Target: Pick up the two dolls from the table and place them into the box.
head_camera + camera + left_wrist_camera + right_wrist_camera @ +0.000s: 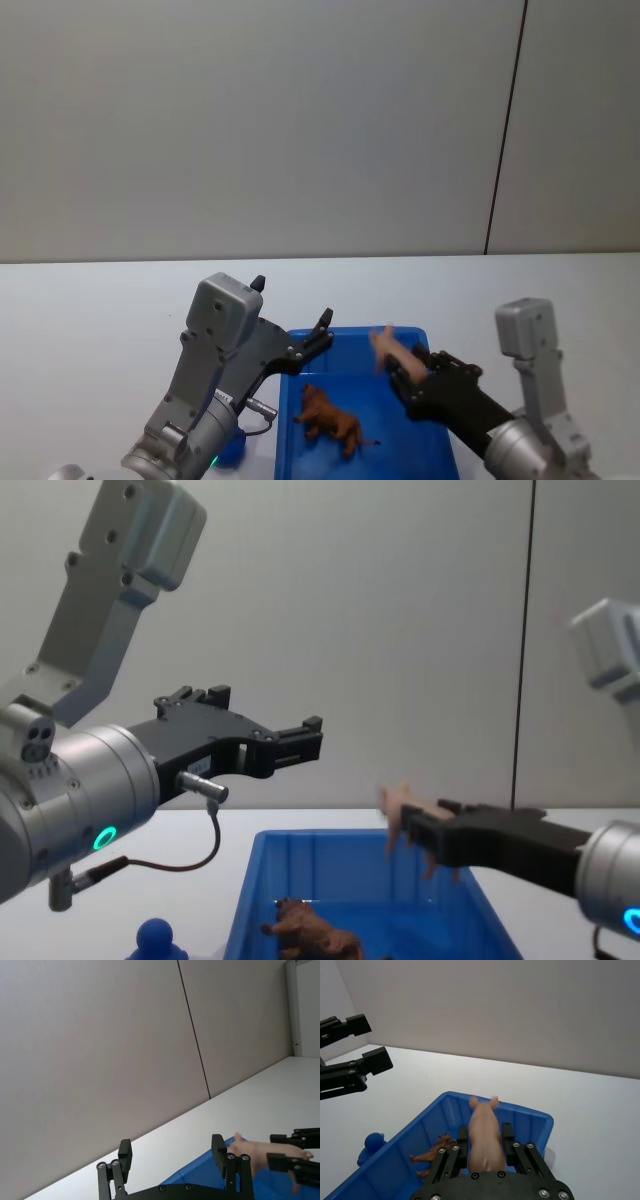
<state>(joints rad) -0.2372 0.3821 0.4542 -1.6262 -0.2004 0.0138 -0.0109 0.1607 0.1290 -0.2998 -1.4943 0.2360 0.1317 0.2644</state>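
The pale pink pig (484, 1135) hangs above the right part of the blue box (432, 1120), with my right gripper (484, 1132) opening around it. From the head view the pig (393, 354) juts out of the right gripper (410, 375) over the box (360, 334). The brown lion (331, 421) lies on its side on the box floor. My left gripper (292, 302) is open and holds nothing, raised over the box's left rim. The chest view shows the lion (312, 936), the pig (403, 808) and the left gripper (268, 712) high above the box (330, 860).
A blue round-knobbed object (230, 450) stands on the white table (90, 310) just left of the box. A plain grey wall rises behind the table. The table stretches bare to the right of the box.
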